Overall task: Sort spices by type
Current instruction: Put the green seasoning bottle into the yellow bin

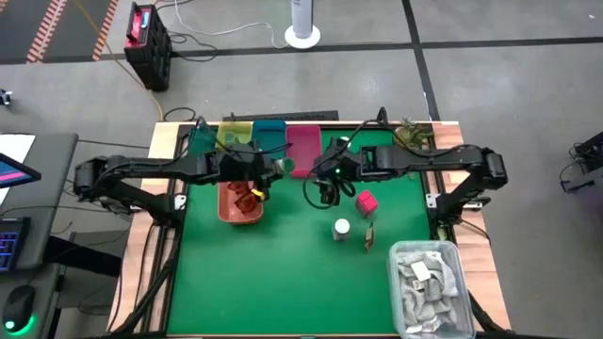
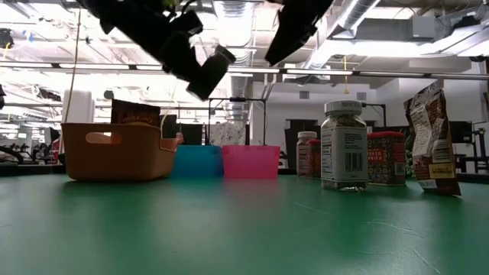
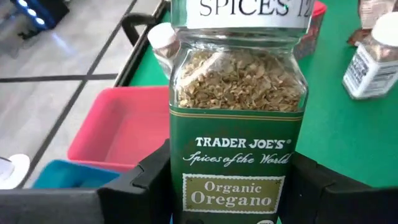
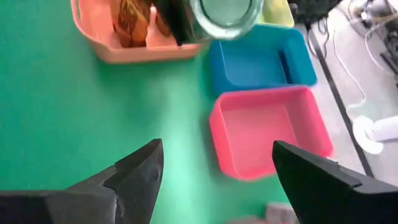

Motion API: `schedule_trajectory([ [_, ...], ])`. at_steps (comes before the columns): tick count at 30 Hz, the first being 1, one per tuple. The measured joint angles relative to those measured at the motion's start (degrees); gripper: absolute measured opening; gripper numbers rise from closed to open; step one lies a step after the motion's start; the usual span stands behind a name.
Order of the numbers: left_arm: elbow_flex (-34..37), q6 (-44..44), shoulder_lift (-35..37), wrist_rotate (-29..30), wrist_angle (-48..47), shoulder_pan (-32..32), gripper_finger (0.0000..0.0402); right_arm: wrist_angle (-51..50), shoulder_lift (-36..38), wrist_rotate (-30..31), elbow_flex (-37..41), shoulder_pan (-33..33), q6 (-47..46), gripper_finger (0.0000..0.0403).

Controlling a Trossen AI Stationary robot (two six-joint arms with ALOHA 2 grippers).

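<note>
My left gripper (image 1: 273,168) is shut on a greenish oregano jar (image 3: 236,112) in the air, between the orange tray (image 1: 229,209) and the pink tray (image 1: 303,146). Red-brown sachets (image 1: 245,196) lie in the orange tray. My right gripper (image 1: 325,179) hangs open just right of the jar and touches nothing; its fingers (image 4: 140,171) spread wide over the mat. A pink box (image 1: 366,201), a white-capped jar (image 1: 341,228) and one sachet (image 1: 369,237) stand on the mat to the right. My left gripper pinches the jar's lower body at the label (image 3: 233,193), one finger (image 3: 146,183) on each side. The jar stands across the fingers, with its cap end (image 3: 239,12) up and tipped toward the right arm. It is lifted clear of the table, upright but tilted.
Yellow (image 1: 236,137) and blue (image 1: 270,137) trays stand beside the pink one at the far edge. A clear bin of grey rags (image 1: 429,287) sits at the near right corner. The green mat (image 1: 283,282) is bare in front. In the low view, more spices (image 2: 344,145) stand in a group on the right.
</note>
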State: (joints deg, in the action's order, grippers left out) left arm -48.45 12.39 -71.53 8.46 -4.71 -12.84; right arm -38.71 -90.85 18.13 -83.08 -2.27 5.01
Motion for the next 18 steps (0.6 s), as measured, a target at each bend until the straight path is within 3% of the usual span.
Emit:
schedule_trajectory([
  [8, 7.0, -1.0, 2.6, -0.9, 7.6, 0.0, 0.0202, 21.5, -0.2, 0.0, 7.6, -0.5, 3.2, 0.0329],
  [13, 7.6, -2.8, 2.6, -5.7, 10.5, 0.1, 0.0202, 27.9, -0.4, 0.3, 10.5, -2.1, 3.1, 0.0329],
  [18, 7.6, -3.0, 2.5, -6.7, 12.7, 1.6, 0.0202, 29.8, -0.3, 0.7, 11.3, -2.4, 3.0, 0.0329],
])
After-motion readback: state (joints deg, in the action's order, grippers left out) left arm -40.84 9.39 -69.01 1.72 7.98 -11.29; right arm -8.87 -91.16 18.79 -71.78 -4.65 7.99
